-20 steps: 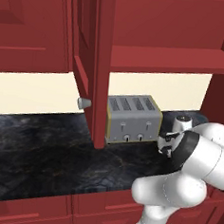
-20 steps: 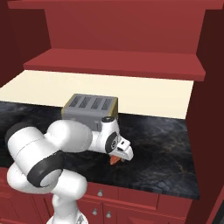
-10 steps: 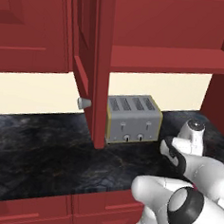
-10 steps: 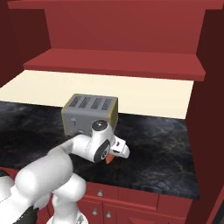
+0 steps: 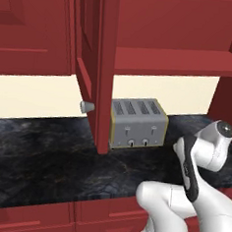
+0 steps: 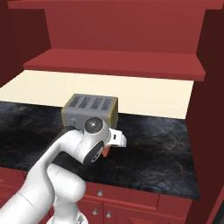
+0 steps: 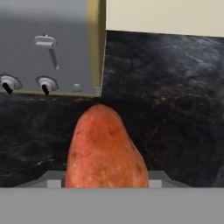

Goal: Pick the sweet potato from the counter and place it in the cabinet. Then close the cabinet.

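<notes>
The gripper point(image 7: 105, 186) is clamped on the sweet potato point(image 7: 105, 151), which fills the lower middle of the hand view and juts out toward twelve o'clock. Its near end runs off behind the bottom of that view, so the fingers themselves are hidden; only small grey stubs flank the tuber at four and eight o'clock. It looks lifted clear of the counter point(image 7: 175, 109), though from this angle I can't be sure how far.

In the right base view just a sliver of the orange-red sweet potato point(image 6: 105, 151) peeks out below the wrist, the rest covered by the white arm. The arm also blocks the front of the toaster point(image 6: 89, 107) there, which stands on the counter point(image 6: 162, 148) at about eleven o'clock from the hand.

From the left base view the wrist sits at four o'clock in the picture and the hand is turned away, so neither the jaws nor the tuber can be made out. The toaster point(image 5: 137, 122) stands just beside the open cabinet door point(image 5: 94, 67), whose edge overlaps its left end; the grey knob point(image 5: 86, 106) sticks out at nine o'clock from the toaster. The cabinet point(image 5: 179, 31) opens above, its red shelf point(image 5: 176, 62) running to the right, with the top cut off by the frame. The counter point(image 5: 36, 151) stretches away to the left.
</notes>
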